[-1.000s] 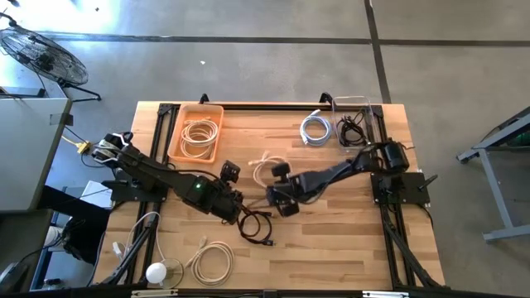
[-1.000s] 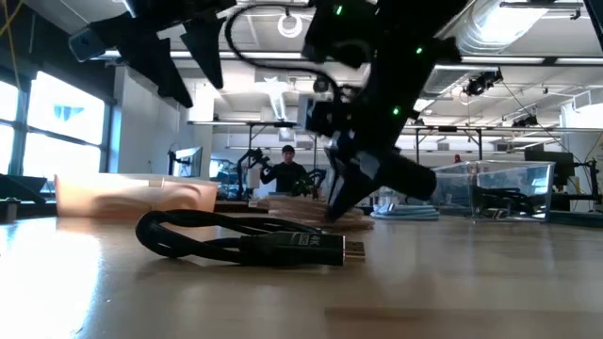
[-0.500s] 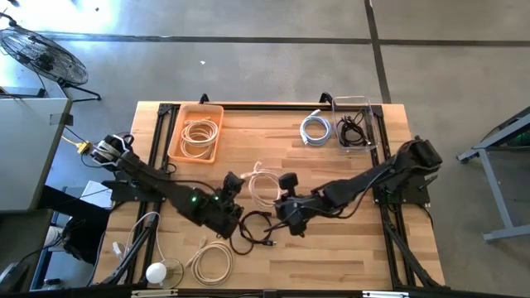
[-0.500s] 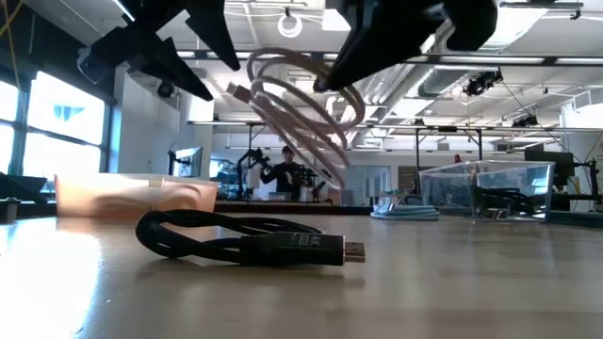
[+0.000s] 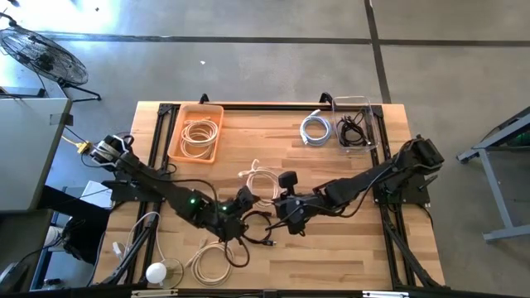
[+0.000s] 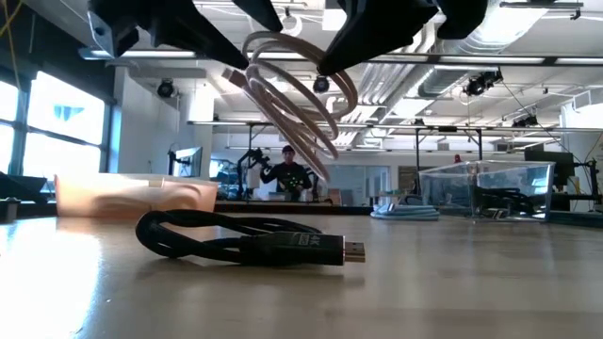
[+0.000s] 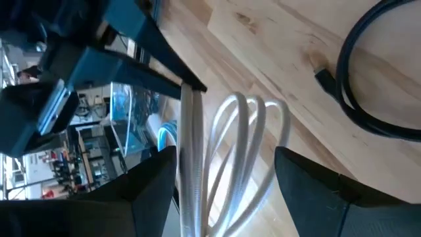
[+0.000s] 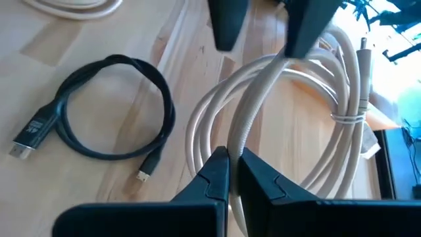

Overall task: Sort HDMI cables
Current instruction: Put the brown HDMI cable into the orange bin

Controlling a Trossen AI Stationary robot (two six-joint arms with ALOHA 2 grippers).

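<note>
Above mid-table, the right gripper [image 8: 229, 172] pinches the lifted cream cable coil [image 8: 296, 125]; the left gripper [image 7: 227, 171] straddles it, spread. No lettering is legible.

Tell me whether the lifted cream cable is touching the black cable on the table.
Apart. In the low view the cream cable hangs in the air, clear open space between it and the black cable lying on the table.
</note>
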